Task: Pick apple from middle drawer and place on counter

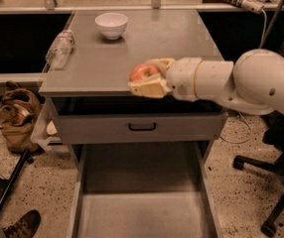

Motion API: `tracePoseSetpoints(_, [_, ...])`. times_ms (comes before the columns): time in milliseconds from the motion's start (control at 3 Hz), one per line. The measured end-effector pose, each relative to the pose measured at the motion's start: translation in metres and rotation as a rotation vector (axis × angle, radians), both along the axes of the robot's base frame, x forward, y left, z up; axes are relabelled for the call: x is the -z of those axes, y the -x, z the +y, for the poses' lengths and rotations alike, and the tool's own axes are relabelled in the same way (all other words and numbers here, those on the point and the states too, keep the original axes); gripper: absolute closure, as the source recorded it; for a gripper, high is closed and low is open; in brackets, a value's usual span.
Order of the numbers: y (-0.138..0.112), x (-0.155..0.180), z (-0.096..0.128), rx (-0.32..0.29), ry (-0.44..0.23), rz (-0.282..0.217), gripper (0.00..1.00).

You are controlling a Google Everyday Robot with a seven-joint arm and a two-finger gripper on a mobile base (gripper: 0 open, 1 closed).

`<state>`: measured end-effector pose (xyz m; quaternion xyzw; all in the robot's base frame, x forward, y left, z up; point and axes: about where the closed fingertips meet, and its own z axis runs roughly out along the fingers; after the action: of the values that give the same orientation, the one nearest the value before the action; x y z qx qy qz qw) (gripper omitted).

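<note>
Camera view: claw (143, 80) clamped on the apple (142, 72) at the tabletop's (152, 48) front edge.
From the right the white arm (241, 81) reaches in, holding the apple just over that edge. Below, the drawer (142, 207) stands pulled out, its floor bare. A bowl (111, 25) sits near the back, and a bottle (59, 48) lies along the left edge.
</note>
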<state>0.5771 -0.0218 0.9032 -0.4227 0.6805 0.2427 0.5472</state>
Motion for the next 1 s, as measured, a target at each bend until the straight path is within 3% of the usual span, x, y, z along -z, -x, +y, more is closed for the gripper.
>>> tracePoseSetpoints(667, [-0.073,-0.068,-0.028,0.079,-0.047,-0.093,1.00])
tracePoseSetpoints(1000, [-0.102,-0.077,-0.023,0.091,-0.023,-0.093,1.00])
